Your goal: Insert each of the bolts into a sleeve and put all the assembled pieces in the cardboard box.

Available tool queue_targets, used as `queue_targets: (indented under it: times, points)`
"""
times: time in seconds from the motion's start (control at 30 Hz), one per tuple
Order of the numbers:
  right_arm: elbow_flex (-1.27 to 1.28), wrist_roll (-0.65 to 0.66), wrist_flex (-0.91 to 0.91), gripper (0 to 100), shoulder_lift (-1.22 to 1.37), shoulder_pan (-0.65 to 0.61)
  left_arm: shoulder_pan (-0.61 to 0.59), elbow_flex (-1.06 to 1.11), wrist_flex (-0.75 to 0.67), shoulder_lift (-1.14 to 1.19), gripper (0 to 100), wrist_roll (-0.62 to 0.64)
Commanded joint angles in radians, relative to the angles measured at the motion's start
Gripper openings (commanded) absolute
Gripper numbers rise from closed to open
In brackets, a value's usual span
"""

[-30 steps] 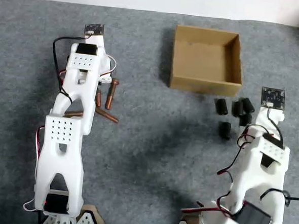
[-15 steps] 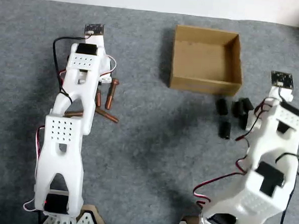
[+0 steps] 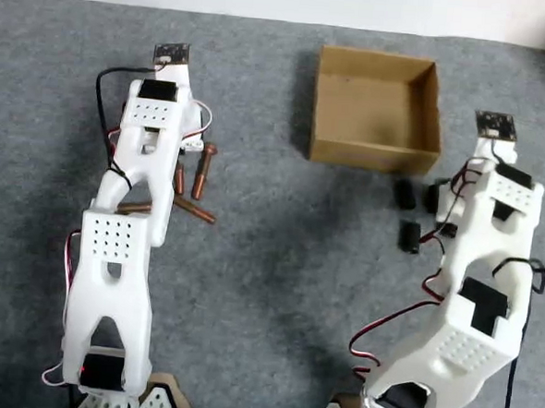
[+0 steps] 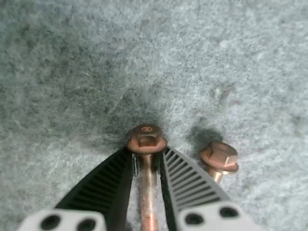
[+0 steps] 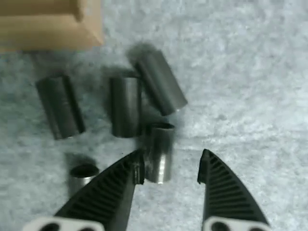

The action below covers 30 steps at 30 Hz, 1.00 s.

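My left gripper is shut on the shaft of a copper bolt lying on the grey carpet; a second bolt lies right beside it. In the high view this gripper is among the loose bolts at the left. My right gripper stands open above the black sleeves. One sleeve lies between its fingers, close to one finger. Other sleeves lie just past it. The cardboard box stands open at the back.
Two more bolts lie crossed near the left arm. Sleeves cluster just in front of the box's near wall, partly under the right arm. Grey carpet stretches between the two arms.
The right arm has swung forward and toward the box, and now hangs over the sleeve cluster. The left arm has stayed still.
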Motion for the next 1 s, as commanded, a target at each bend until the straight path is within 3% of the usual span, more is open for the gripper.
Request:
queue_targets:
  times: [0.0, 0.67, 0.73, 0.87, 0.97]
  points:
    - [-0.085, -0.043, 0.035, 18.1, -0.008, -0.033, 0.021, -0.004, -0.037, 0.016, 2, 0.005]
    - [-0.113, -0.100, -0.025, 18.0, 0.193, -0.024, 0.021, -0.002, -0.034, 0.016, 2, 0.005]
    - [-0.111, -0.106, -0.024, 15.2, 0.208, -0.024, 0.021, -0.002, -0.034, 0.016, 2, 0.005]
    - [-0.113, -0.109, -0.024, 0.0, 0.240, -0.028, 0.021, -0.002, -0.034, 0.016, 2, 0.005]
    - [-0.111, -0.106, -0.019, 0.2, 0.245, -0.030, 0.021, -0.002, -0.029, 0.016, 2, 0.006]
